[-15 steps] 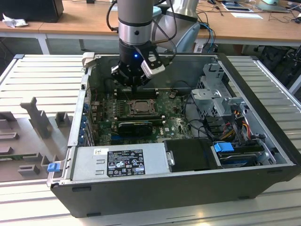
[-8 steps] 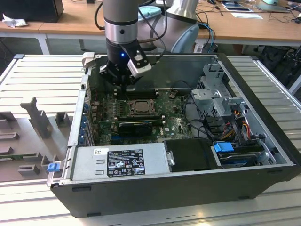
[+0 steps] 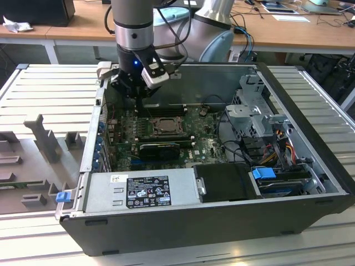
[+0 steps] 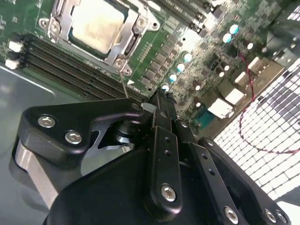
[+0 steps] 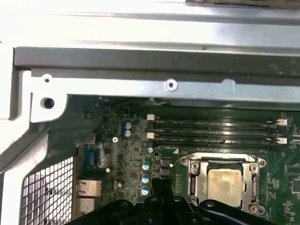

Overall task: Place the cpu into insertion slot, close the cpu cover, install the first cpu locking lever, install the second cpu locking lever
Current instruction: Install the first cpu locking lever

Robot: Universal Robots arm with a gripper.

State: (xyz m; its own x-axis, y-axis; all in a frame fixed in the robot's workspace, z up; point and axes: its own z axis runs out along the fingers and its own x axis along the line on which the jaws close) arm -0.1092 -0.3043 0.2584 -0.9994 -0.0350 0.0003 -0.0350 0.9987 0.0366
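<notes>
Gripper (image 3: 137, 93) hangs inside the open computer case (image 3: 310, 138), over the motherboard (image 3: 205, 145) corner near the back wall on the exterior view's left. In the second wrist view the gripper (image 4: 161, 101) has its fingers (image 4: 163, 123) drawn together, with nothing visible between them. It sits above the board and touches no part.

The cpu (image 4: 96, 23) lies flat in the insertion slot (image 3: 166, 126), pale face up. The cpu cover (image 4: 123, 47) is down, its frame around the chip's edges. The first wrist view shows the same: cpu (image 5: 225, 181) in the window, cpu cover (image 5: 192, 182) flat. A thin wire lever (image 4: 124, 83) runs from the socket corner toward the gripper, ending just beside it; contact cannot be told.

The memory slots (image 5: 211, 131) run along one socket edge, between the socket and the case wall (image 5: 140, 86). Open board lies between gripper and socket. The power supply (image 3: 144, 188) bounds the near side and the drive cage (image 3: 252, 111) the exterior view's right, both well apart from the gripper.
</notes>
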